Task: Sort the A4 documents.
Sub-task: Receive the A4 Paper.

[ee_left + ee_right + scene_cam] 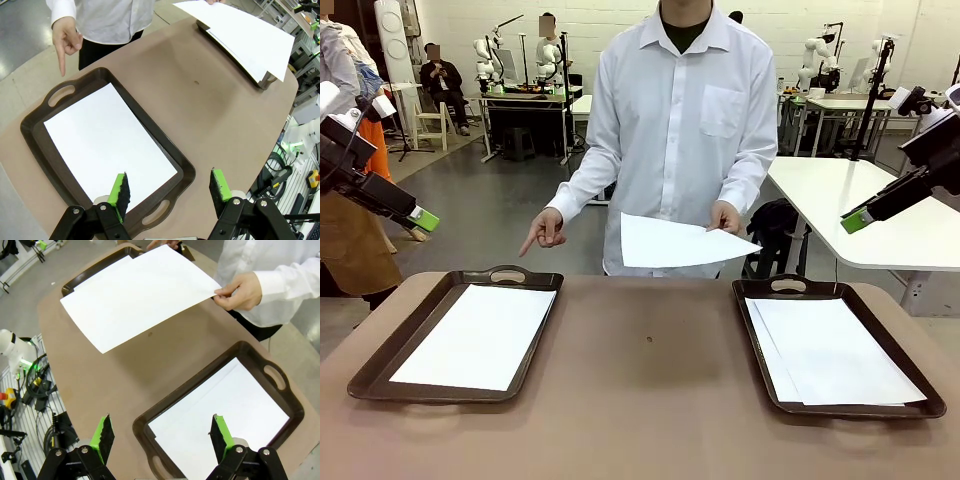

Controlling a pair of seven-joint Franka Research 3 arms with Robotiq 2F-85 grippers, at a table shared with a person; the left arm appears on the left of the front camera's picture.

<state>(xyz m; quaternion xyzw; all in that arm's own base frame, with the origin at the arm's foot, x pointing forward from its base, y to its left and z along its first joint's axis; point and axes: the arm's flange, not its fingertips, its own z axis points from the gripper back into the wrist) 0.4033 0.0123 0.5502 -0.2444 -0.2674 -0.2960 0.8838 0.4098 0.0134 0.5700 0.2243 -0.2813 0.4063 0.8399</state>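
A person at the far side holds one white A4 sheet [675, 243] in one hand above the table's far edge; the same sheet [137, 295] spreads over the far part of the right wrist view. The other hand [545, 232] points a finger down toward the left brown tray [380, 365], which holds a sheet [478, 335]. White sheets [835, 350] are stacked in the right tray [905, 345]. My left gripper [171, 190] hangs open above the left tray's near end. My right gripper [162, 434] hangs open above the right tray. Neither holds anything.
The brown table [650, 400] lies bare between the two trays. A white table [880, 205] stands behind at the right. Cables and equipment [35, 390] lie on a slatted metal platform beside the table. One other person sits far back.
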